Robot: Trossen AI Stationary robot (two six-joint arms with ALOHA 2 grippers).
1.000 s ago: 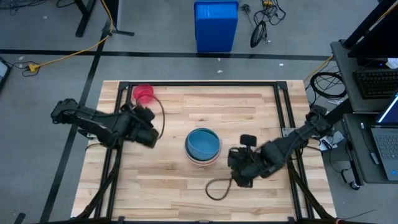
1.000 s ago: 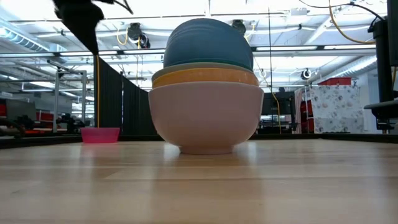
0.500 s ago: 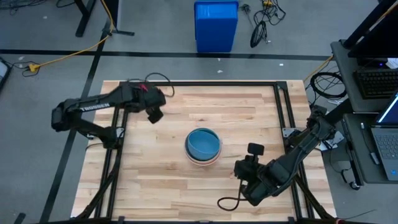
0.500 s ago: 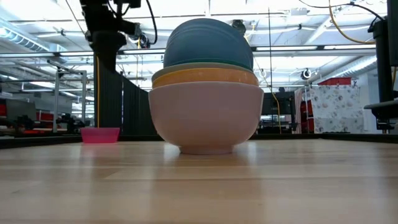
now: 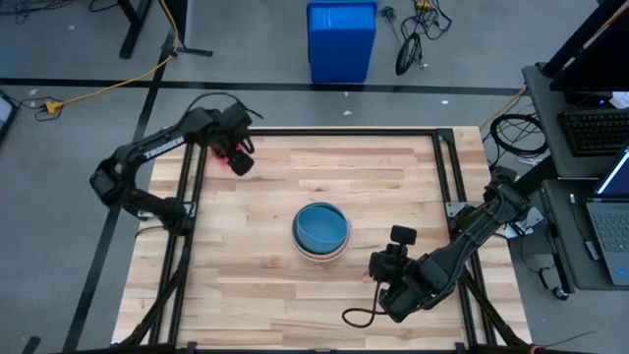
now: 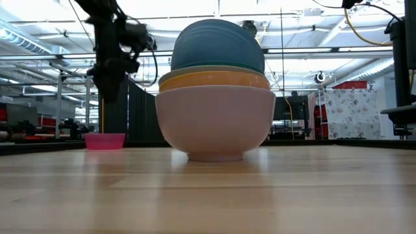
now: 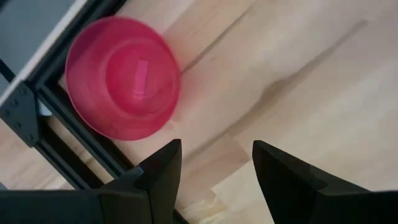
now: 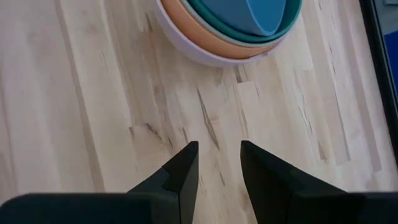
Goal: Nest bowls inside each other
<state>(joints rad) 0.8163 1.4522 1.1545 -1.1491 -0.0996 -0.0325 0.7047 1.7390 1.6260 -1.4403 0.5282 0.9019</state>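
I have the left hand [image 7: 214, 168] released and empty above the small magenta bowl [image 5: 228, 150] at the worktop's [image 5: 295, 295] far left corner, the nested bowl stack [image 5: 320, 231] at centre, and the right hand [image 8: 217, 165] released nearby.

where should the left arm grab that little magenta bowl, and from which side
Take the small magenta bowl by its rim, coming down from above with one finger inside and one outside the wall. It sits upright and mouth up at the table's far left corner, right beside the black frame rail, so a sideways approach looks cramped. The left gripper hovers above with jaws open and empty.
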